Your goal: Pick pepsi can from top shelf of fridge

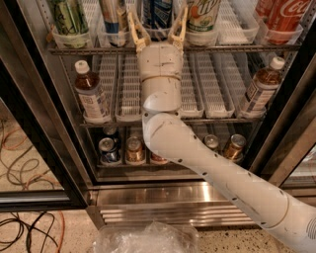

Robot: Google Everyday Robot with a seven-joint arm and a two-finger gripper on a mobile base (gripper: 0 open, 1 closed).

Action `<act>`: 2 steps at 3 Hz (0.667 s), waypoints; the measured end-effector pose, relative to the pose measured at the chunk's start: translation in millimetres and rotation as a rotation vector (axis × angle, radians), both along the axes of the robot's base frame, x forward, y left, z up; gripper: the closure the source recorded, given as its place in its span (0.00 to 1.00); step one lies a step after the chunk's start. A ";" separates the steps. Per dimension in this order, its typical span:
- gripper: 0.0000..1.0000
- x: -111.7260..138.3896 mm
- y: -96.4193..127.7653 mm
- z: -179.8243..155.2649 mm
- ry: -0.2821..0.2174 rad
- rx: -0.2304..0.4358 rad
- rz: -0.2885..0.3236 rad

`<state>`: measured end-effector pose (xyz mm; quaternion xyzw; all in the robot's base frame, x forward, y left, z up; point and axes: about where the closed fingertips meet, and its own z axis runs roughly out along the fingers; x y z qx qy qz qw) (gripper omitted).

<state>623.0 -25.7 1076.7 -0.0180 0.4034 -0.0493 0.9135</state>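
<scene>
Camera view: my claw (158, 12) open, straddling the dark blue pepsi can (157, 21) on the wire top shelf (79, 50).
Slim silver-blue can (114, 17) and white-green can (202, 14) crowd it on either side.

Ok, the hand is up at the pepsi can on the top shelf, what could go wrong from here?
1. The hand is open around the pepsi can, with its fingers close to the slim silver-and-blue can and the white-and-green can. Either could get nudged or toppled.
2. The can stands in a lipped white tray on the top shelf. Pulling straight out may snag it, so lifting first seems safer.
</scene>
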 end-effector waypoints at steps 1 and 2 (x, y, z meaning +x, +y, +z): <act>0.32 4.3 2.3 1.5 0.001 0.009 0.001; 0.32 9.0 2.3 7.4 -0.009 0.027 -0.004</act>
